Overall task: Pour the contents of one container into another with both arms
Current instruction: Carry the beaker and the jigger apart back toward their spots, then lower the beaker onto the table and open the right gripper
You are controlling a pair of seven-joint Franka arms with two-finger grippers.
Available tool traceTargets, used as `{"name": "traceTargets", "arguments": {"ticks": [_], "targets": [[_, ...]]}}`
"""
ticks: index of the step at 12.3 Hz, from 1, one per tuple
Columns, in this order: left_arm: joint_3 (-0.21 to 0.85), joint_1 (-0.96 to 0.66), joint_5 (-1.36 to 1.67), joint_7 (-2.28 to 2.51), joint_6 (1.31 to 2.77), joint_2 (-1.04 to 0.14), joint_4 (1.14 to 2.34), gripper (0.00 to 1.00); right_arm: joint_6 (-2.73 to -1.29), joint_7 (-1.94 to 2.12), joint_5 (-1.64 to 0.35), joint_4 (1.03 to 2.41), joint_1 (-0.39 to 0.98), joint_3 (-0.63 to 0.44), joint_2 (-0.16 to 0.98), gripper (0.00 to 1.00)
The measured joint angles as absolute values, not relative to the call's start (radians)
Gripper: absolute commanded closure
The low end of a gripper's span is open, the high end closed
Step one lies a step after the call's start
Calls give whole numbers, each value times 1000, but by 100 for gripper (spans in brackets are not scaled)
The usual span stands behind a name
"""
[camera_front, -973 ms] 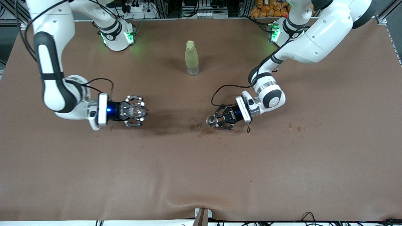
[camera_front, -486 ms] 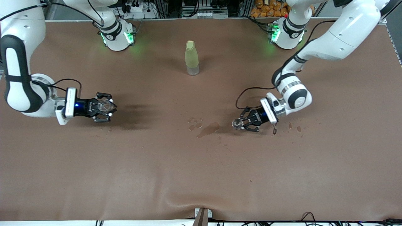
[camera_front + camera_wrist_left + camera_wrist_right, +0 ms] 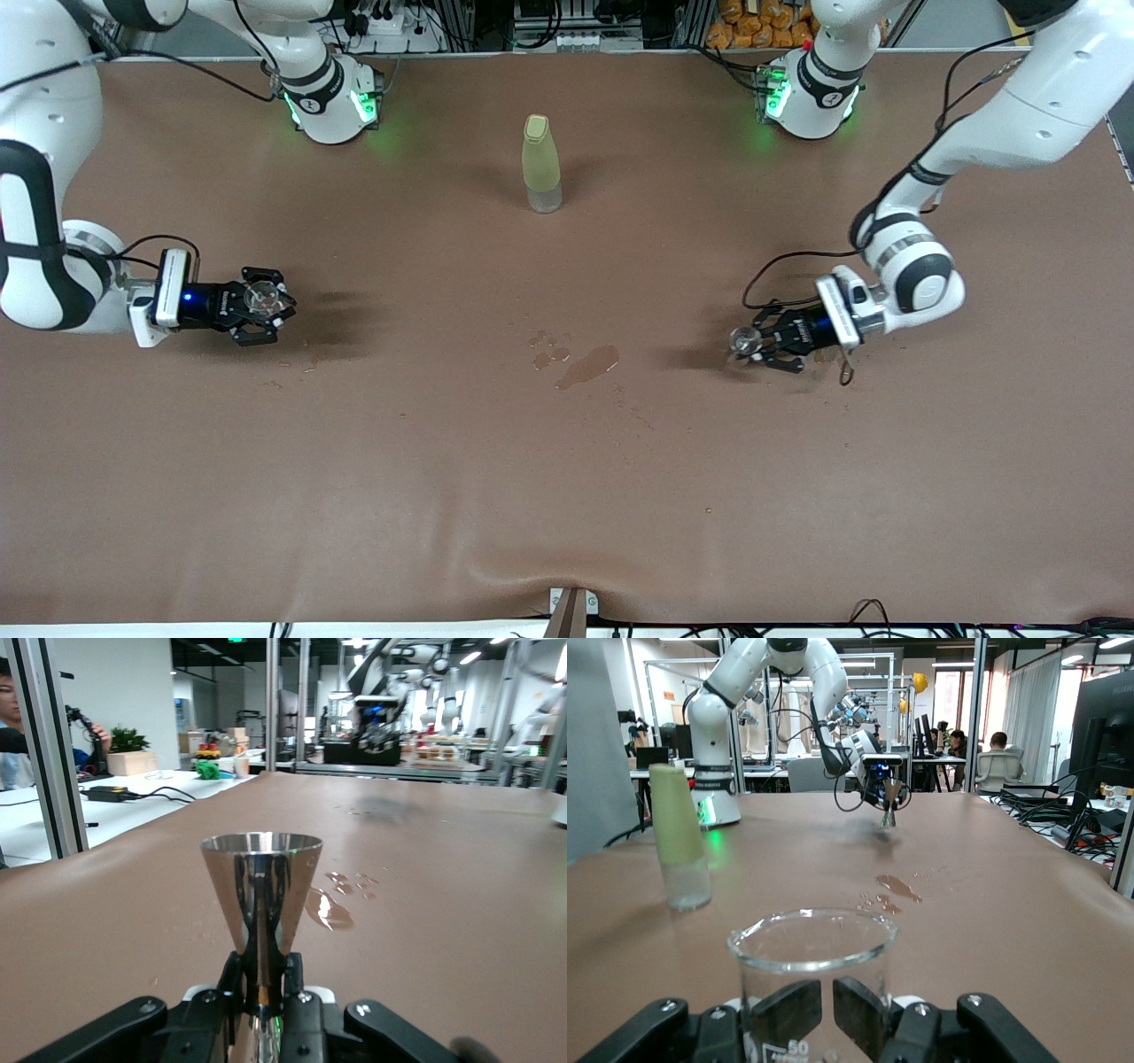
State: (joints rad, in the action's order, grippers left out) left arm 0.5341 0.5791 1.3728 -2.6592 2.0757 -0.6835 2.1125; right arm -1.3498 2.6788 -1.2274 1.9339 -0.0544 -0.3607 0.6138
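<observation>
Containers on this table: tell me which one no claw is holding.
The tall yellow-green bottle, standing alone between the arm bases. The clear glass beaker sits in the right claw, the shiny metal cone cup in the left claw.

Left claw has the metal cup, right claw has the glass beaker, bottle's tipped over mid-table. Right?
Not quite. The yellow-green bottle stands upright, as the front view shows. The rest holds: left claw grips the metal cup, right claw the glass beaker.

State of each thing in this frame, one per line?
Glass beaker: upright, looks empty, held in right claw.
Metal cup: upright, held in left claw.
Yellow-green bottle: standing, capped, untouched.
Table cover: wet, with a spill mid-table.
</observation>
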Motion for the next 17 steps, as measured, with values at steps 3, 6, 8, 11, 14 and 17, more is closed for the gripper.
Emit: {"name": "traceTargets", "arguments": {"ticks": [3,6,8,11,14,17], "targets": [[532,745,1226,-2644,2013,-713,2117,100,-1344,2731,-1226,1876,-77,-361,708,100],[509,808,1215,-2610,2005,-725,2126,100,-1344,2747,-1225,1834,-79,-360,774,100],[498,807,1215,-2590,2000,-728,2125,100,-1344,2755,-1225,1808,-81,-359,818,100],[495,802,1215,-2596,2000,-770,2116,100,-1345,2760,-1226,1773,-82,-352,875,100],[486,806,1215,-2612,1986,-804,2103,100,-1378,2769,-1237,1759,-83,-318,909,100],[483,805,1215,-2612,1983,-805,2100,100,-1395,2773,-1267,1751,-82,-291,930,100]]}}
